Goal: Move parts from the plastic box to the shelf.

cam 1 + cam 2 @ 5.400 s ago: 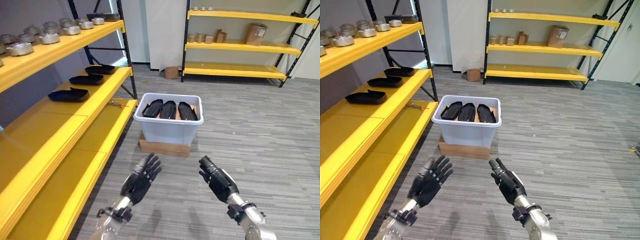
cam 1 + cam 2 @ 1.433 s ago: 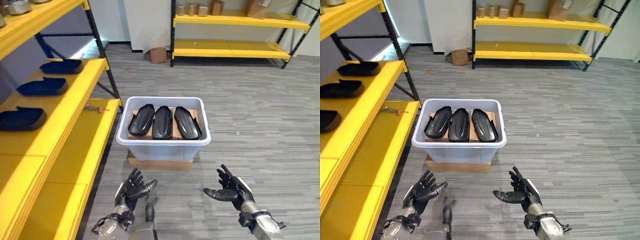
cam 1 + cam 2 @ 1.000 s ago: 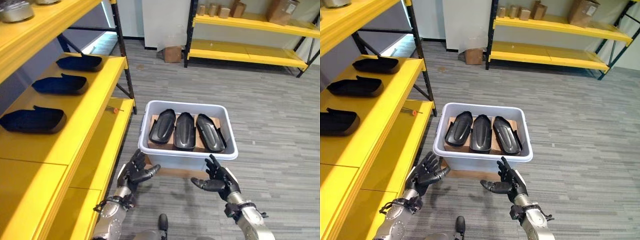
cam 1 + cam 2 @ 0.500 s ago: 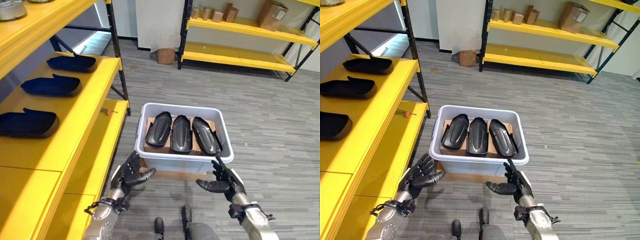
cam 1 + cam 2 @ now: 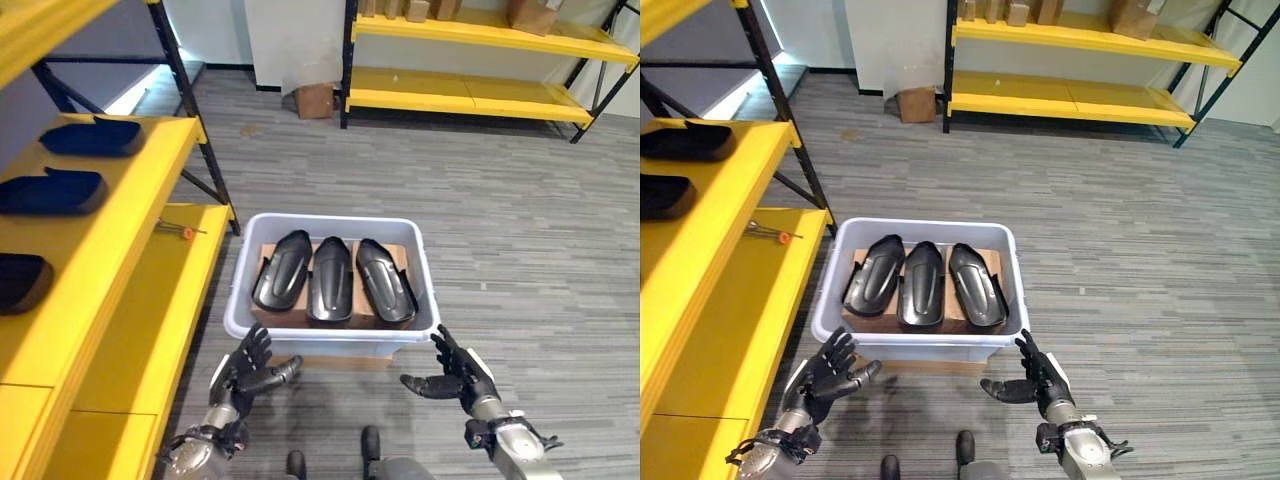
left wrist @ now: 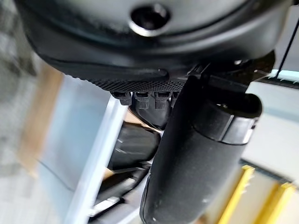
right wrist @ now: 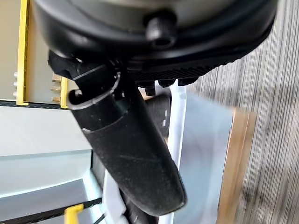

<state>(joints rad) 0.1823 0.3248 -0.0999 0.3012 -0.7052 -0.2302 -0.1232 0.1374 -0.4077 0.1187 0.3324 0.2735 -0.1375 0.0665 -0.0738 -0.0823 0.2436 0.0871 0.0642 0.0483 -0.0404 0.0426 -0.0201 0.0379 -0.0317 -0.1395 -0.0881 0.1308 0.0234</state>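
3 glossy black moulded plastic shell parts [image 5: 332,280] lying side by side in the pale grey-blue plastic box [image 5: 334,334], on a brown cardboard sheet [image 5: 398,257], just ahead of both hands and between them. Box itself perched on a flat cardboard base [image 5: 300,361] on the grey striped floor [image 5: 520,240].

Left hand [image 5: 243,369] near the box's front left corner, fingers spread and relaxed, clasping nothing. Right hand [image 5: 452,372] near the front right corner, likewise spread, palm turned inward, empty. Neither touching the box wall.

Likely risks: knocking the front rim while reaching over it, since both hands sit just short of it; tilting or sliding the box off its base; snagging 2 parts at once, packed as tightly as these are; slick curved shells slipping from a shallow pinch.

Beyond the left hand, yellow steel shelf [image 5: 130,260] carrying 3 more dark parts [image 5: 48,190], plus 1 small orange-handled tool [image 5: 180,230] on the lower board. Well past the box, 1 second yellow rack [image 5: 470,100] and 1 small cardboard carton [image 5: 313,100].
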